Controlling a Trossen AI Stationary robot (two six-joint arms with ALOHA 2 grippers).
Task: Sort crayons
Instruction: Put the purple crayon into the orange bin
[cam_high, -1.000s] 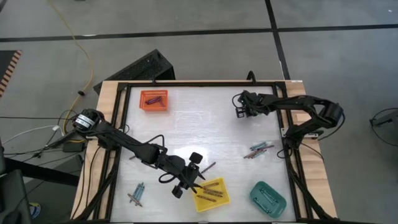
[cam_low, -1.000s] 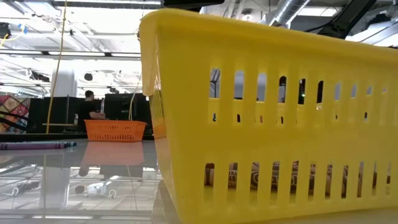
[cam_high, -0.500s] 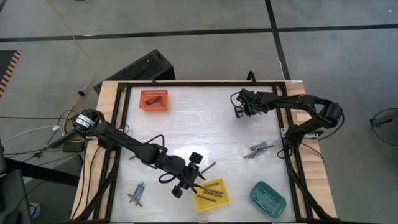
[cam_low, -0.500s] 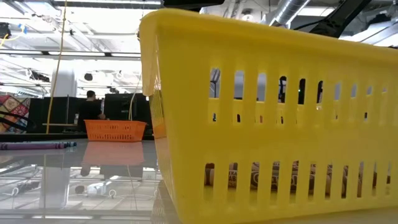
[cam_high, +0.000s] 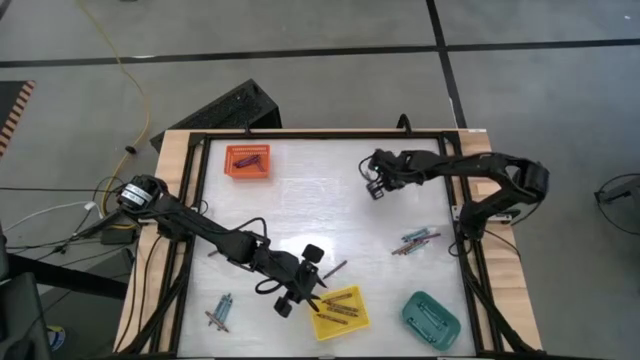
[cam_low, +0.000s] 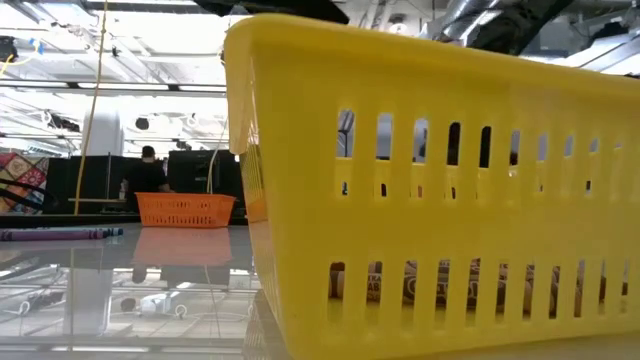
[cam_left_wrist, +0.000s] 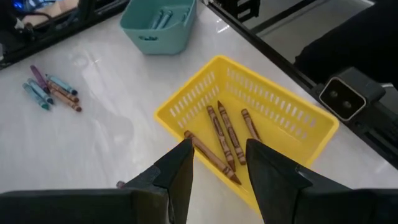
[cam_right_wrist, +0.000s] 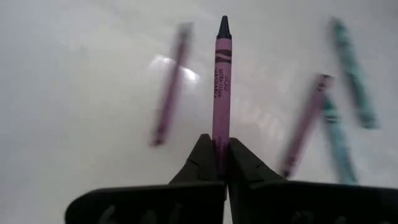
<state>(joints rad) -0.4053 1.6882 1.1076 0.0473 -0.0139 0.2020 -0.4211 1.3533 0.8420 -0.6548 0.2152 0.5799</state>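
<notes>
While left hand (cam_left_wrist: 217, 165) gapes, right hand (cam_right_wrist: 216, 163) pinches crayon (cam_right_wrist: 221, 87)

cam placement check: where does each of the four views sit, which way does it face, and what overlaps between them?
High: above the table, looking straight down; both arms, left gripper, right gripper.
Low: at table-top height, right behind the yellow tray, facing the orange tray and the room; dark arm parts along the top edge.
Left wrist: looks down past its open fingers into the yellow tray.
Right wrist: looks along the purple crayon its fingers clamp.
Shared: yellow tray in high, low, left wrist.
</notes>
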